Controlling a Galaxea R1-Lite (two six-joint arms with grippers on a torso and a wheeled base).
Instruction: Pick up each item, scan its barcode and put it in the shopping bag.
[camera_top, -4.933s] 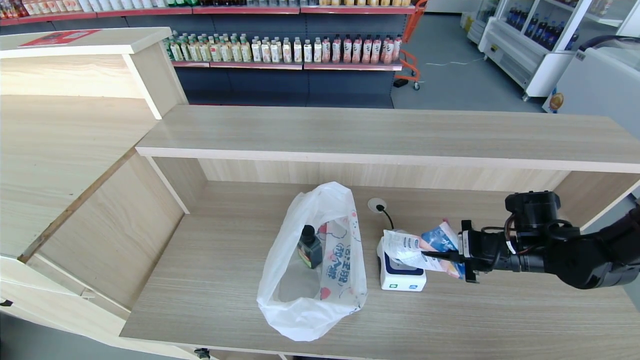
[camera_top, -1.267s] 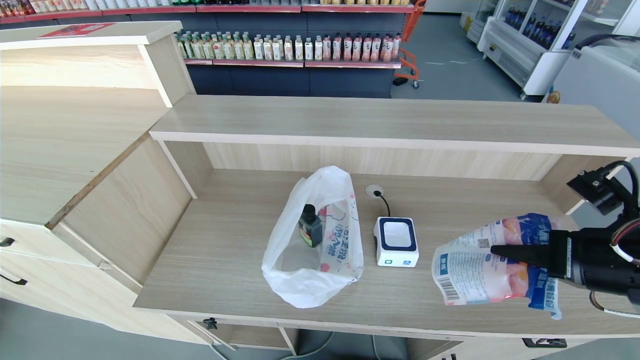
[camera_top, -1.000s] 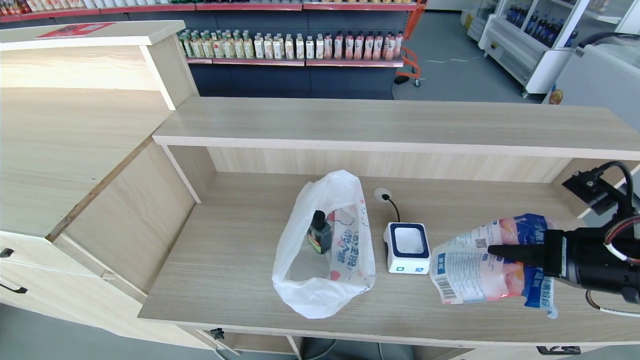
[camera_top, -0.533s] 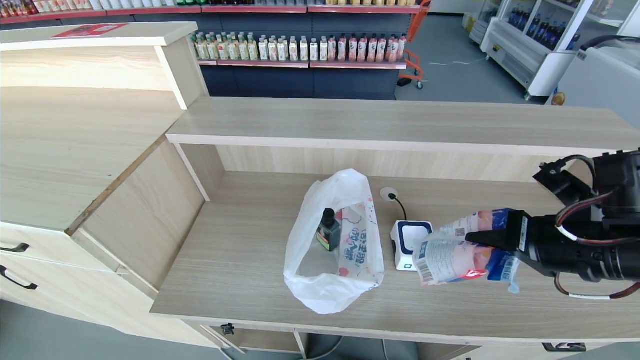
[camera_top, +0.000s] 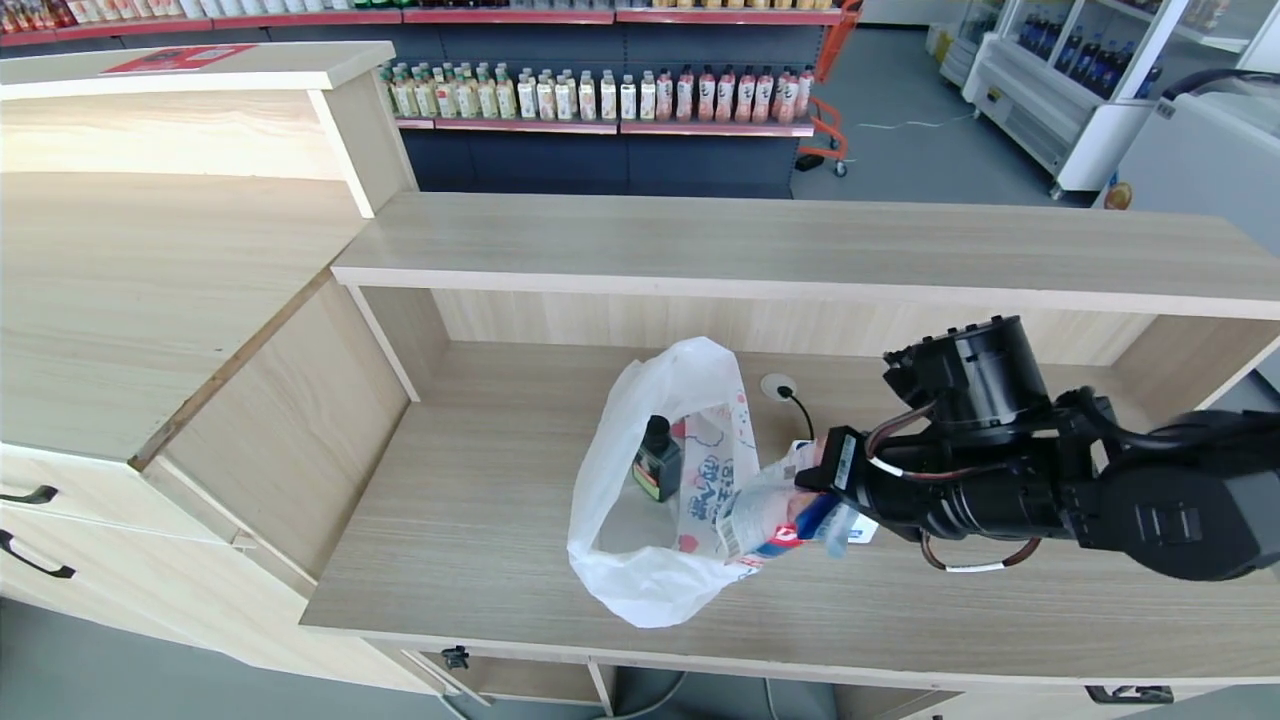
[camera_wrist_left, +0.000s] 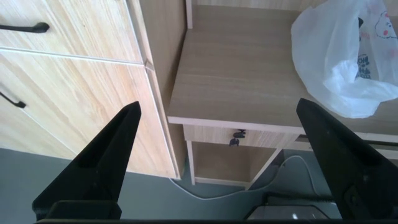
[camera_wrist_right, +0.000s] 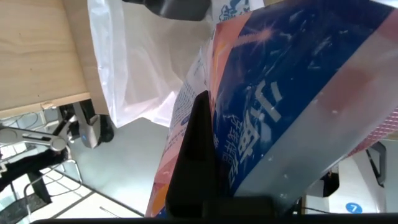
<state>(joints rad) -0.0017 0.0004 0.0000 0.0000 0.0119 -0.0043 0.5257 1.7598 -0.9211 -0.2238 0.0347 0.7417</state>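
Observation:
A white plastic shopping bag lies open on the wooden counter, with a dark bottle standing inside it. My right gripper is shut on a blue and pink food packet, held against the bag's right rim with the barcode end toward the bag. In the right wrist view the packet lies along one black finger, with the bag just beyond. My left gripper is open and holds nothing, high beside the counter's front left corner.
The white scanner sits right of the bag, mostly hidden by the packet and my right arm; its cable runs to a grommet. A raised shelf spans the back. Drawers stand left of the counter. Bare counter lies left of the bag.
My right arm has carried the packet from the counter's right side leftward, past the scanner, to the bag's rim. The head camera has shifted slightly. The bag and bottle have stayed put.

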